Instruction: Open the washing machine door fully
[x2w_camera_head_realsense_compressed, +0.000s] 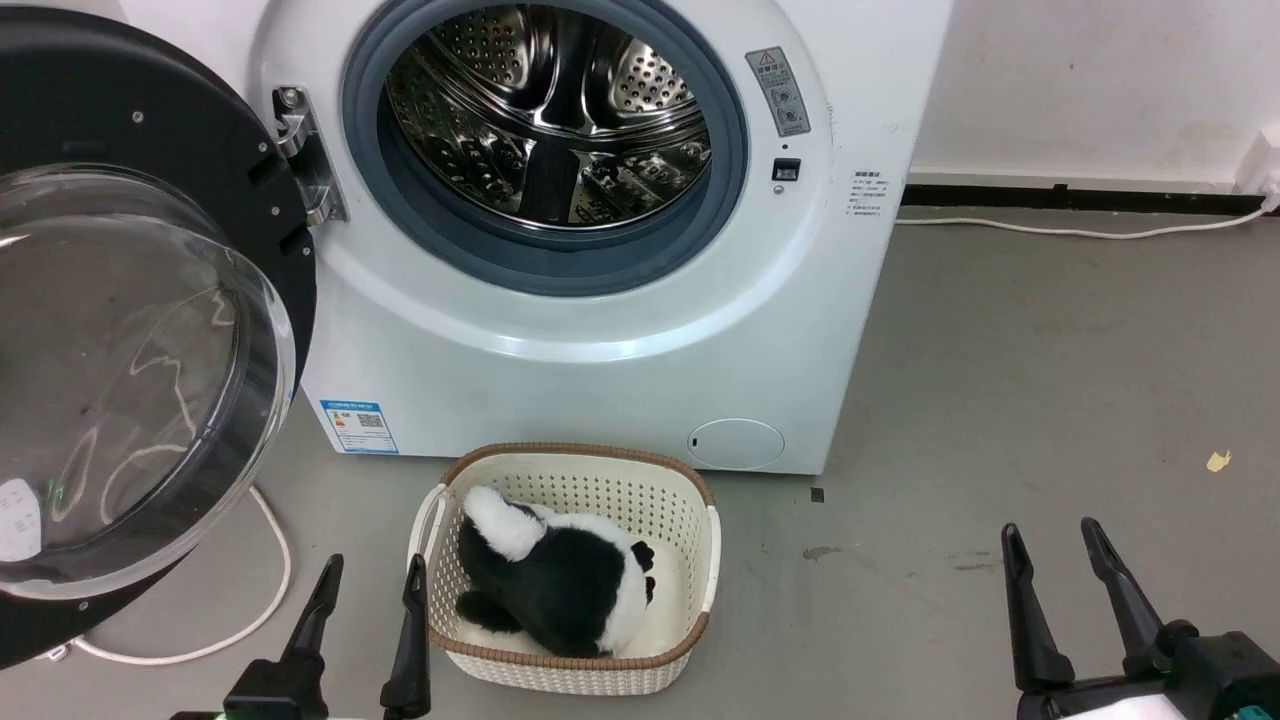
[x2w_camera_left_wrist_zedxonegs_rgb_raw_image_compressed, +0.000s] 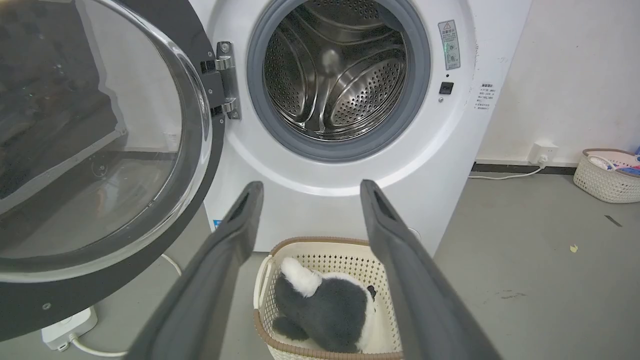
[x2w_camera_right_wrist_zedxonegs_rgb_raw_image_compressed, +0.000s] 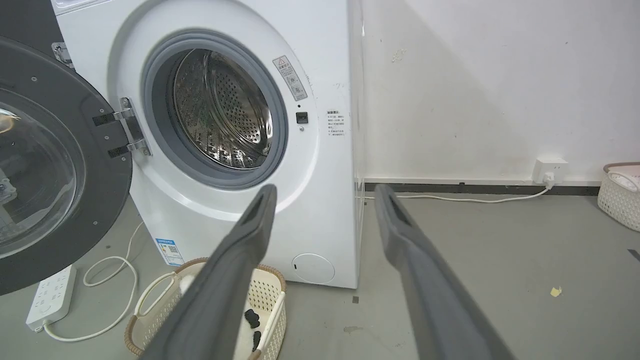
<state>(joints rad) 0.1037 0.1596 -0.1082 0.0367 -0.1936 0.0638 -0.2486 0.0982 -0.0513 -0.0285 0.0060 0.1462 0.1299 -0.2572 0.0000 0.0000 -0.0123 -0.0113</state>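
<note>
Off to the left of the white machine (x2w_camera_head_realsense_compressed: 600, 370), the washing machine door (x2w_camera_head_realsense_compressed: 140, 330) stands wide on its hinge (x2w_camera_head_realsense_compressed: 305, 155), leaving the drum mouth bare. The left claw (x2w_camera_head_realsense_compressed: 372, 565) and right claw (x2w_camera_head_realsense_compressed: 1050, 530) are both spread, gripping nothing, low and apart from the door. The risk: a careless push clips the door rim, or the basket (x2w_camera_head_realsense_compressed: 575, 452) just beside the left claw. Open floor (x2w_camera_head_realsense_compressed: 1000, 400) lies to the right.

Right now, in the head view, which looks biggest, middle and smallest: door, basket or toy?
1. The door, but it is nearest the camera, which makes it look bigger.
2. The basket.
3. The toy, lying inside the basket.
</note>
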